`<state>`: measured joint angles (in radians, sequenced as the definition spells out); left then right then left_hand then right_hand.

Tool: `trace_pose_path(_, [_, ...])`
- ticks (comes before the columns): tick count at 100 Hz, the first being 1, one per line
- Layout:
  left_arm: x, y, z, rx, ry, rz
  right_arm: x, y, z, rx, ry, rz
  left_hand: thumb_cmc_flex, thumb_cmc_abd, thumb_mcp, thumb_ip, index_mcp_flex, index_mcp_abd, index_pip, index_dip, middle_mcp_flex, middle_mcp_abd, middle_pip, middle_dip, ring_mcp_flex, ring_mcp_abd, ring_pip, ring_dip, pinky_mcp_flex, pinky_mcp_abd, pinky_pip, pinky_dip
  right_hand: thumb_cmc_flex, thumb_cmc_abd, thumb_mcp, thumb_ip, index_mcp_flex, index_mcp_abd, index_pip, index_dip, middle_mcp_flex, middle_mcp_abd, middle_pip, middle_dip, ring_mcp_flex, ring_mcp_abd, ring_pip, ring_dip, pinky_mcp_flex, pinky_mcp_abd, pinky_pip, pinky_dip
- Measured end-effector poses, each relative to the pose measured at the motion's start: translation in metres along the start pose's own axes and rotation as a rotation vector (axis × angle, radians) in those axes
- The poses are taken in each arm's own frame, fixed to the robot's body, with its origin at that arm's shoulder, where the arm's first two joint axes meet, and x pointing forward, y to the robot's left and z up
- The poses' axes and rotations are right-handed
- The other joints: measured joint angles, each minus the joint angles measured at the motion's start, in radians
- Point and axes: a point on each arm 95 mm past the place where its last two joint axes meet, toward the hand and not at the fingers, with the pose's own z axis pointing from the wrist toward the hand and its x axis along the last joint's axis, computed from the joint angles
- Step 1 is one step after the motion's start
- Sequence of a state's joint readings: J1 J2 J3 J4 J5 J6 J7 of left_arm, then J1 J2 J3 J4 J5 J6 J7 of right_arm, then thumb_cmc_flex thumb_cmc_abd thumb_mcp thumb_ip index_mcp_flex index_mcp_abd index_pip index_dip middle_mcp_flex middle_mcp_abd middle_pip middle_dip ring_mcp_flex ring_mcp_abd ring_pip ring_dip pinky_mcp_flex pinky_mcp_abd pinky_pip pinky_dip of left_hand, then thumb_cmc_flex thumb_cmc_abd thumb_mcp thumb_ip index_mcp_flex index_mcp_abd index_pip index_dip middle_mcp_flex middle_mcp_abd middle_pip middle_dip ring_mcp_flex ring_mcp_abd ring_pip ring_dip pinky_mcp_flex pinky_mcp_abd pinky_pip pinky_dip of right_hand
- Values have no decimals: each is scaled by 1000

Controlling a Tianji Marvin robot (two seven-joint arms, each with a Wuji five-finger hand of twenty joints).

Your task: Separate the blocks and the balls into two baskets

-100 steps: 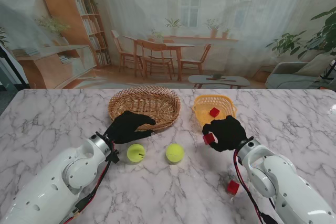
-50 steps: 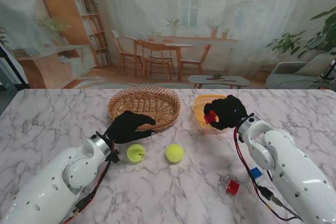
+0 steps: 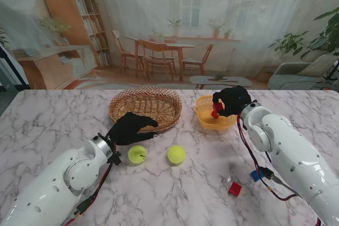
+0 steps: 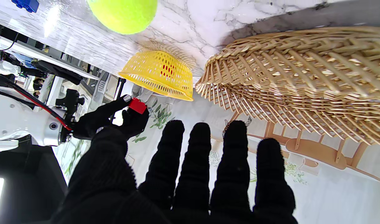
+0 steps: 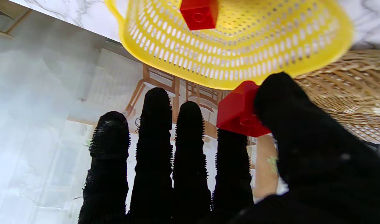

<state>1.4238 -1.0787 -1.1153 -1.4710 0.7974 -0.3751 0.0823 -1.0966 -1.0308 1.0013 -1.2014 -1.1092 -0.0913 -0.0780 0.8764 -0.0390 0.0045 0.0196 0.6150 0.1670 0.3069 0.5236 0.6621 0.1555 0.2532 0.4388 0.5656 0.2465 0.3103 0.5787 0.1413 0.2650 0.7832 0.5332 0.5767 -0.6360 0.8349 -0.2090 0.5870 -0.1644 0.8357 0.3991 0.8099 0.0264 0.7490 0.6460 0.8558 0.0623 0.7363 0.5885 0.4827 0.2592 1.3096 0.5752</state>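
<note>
- Pinching a red block (image 3: pixel 215 107) between thumb and forefinger, the right hand (image 3: pixel 231 100) hangs over the yellow basket (image 3: pixel 204 117), where another red block (image 5: pixel 199 14) lies
- Left hand (image 3: pixel 128 127) is spread and holds nothing, beside the wicker basket (image 3: pixel 145 105)
- Two tennis balls (image 3: pixel 136 154) sit on the tabletop (image 3: pixel 47 125)

no readable text or labels

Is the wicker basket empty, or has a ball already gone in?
Empty. The stand view shows only bare weave inside the wicker basket, and both tennis balls lie on the table nearer to me.
</note>
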Motion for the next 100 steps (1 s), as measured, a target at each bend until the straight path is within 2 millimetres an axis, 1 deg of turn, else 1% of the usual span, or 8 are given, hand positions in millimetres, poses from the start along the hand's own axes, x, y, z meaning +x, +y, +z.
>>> trace_pose_path(27, [1, 1, 0, -3, 2, 0, -7, -6, 15, 40, -32, -52, 0, 0, 0, 0, 0, 0, 1, 0, 0, 0, 0, 0, 0, 0, 0, 0, 0, 0, 0, 0, -4, 4, -12, 0, -2, -11, 1, 0, -28, 0, -27, -39, -19, 0, -1, -13, -32, 0, -6, 0])
trace_pose_path(35, [1, 1, 0, -2, 3, 0, -7, -8, 18, 45, -35, -59, 0, 0, 0, 0, 0, 0, 1, 0, 0, 0, 0, 0, 0, 0, 0, 0, 0, 0, 0, 0, -43, 34, -12, 0, -12, -20, -17, -8, -59, -1, -47, -72, -31, -2, -1, -13, -45, 0, -6, 0])
trace_pose_path(41, [1, 1, 0, -1, 4, -1, -6, -10, 19, 51, -37, -62, 0, 0, 0, 0, 0, 0, 1, 0, 0, 0, 0, 0, 0, 0, 0, 0, 0, 0, 0, 0, -119, 76, 3, 63, -1, -20, -122, 44, -100, 21, -83, -111, -67, -4, -3, -17, -68, 0, -14, 0])
trace_pose_path(44, [1, 0, 0, -1, 4, -1, -6, -11, 19, 54, -39, -61, 0, 0, 0, 0, 0, 0, 1, 0, 0, 0, 0, 0, 0, 0, 0, 0, 0, 0, 0, 0, -156, 86, 4, 81, 1, -18, -155, 55, -128, 34, -104, -130, -89, -4, -24, -26, -87, 0, -24, 0])
trace_pose_path(50, [1, 1, 0, 0, 4, -1, -6, -12, 19, 63, -44, -61, 0, 0, 0, 0, 0, 0, 1, 0, 0, 0, 0, 0, 0, 0, 0, 0, 0, 0, 0, 0, -201, 87, 6, 92, -24, 26, -214, 66, -185, 52, -131, -159, -131, 4, -52, -39, -120, 1, -42, 0])
trace_pose_path(63, [1, 1, 0, 1, 7, -5, -6, -15, 19, 77, -60, -54, 0, 0, 0, 0, 0, 0, 1, 0, 0, 0, 0, 0, 0, 0, 0, 0, 0, 0, 0, 0, -215, 87, -56, 93, -72, 75, -264, 68, -255, 79, -135, -182, -180, 18, -77, -53, -161, 2, -59, 1])
trace_pose_path(77, [1, 1, 0, 0, 9, -6, -9, -12, 14, 63, -72, -38, 0, 0, 0, 0, 0, 0, 2, 0, 0, 0, 0, 0, 0, 0, 0, 0, 0, 0, 0, 0, -224, 88, -71, 103, -72, 76, -283, 68, -266, 84, -135, -184, -184, 19, -77, -55, -168, 2, -61, 8])
trace_pose_path(100, [1, 1, 0, -1, 10, -6, -5, 12, -8, -1, -22, -40, 0, 0, 0, 0, 0, 0, 2, 0, 0, 0, 0, 0, 0, 0, 0, 0, 0, 0, 0, 0, -224, 118, -81, 114, -72, 77, -308, 68, -266, 84, -135, -204, -198, 29, -128, -88, -183, 13, -98, 8])
